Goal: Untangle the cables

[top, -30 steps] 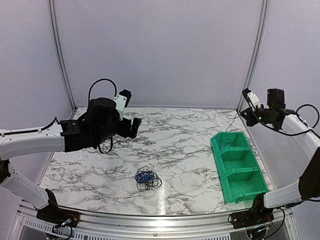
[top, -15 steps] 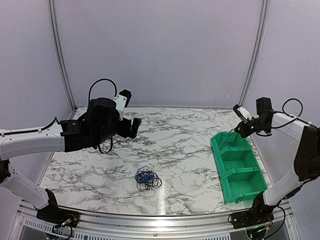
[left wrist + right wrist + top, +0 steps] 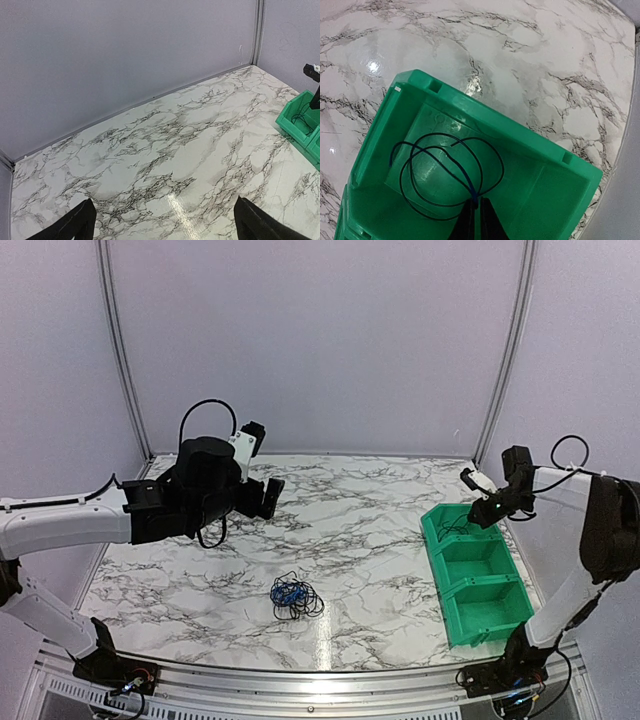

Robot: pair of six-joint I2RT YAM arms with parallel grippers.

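Note:
A small tangle of blue and black cables (image 3: 296, 597) lies on the marble table near its front middle. My left gripper (image 3: 262, 462) hovers well above and behind it, open, with nothing between its fingers (image 3: 79, 224). My right gripper (image 3: 477, 202) reaches down into the far compartment of the green bin (image 3: 485, 112). Its jaws stand almost together, pinching the end of a blue cable (image 3: 464, 176) at their tips. That blue cable and a black cable (image 3: 496, 170) lie looped on the compartment floor. The same loops (image 3: 455, 527) show faintly in the top view under the right gripper (image 3: 482, 510).
The green bin (image 3: 477, 632) has three compartments in a row along the table's right side; its two near ones hold nothing visible. Grey walls close off the back and both sides. The left wrist view catches the bin's (image 3: 296, 119) corner at the right edge.
My right arm has come down from high above the bin into its far compartment, carrying the blue cable. The left arm and the tangle have not moved.

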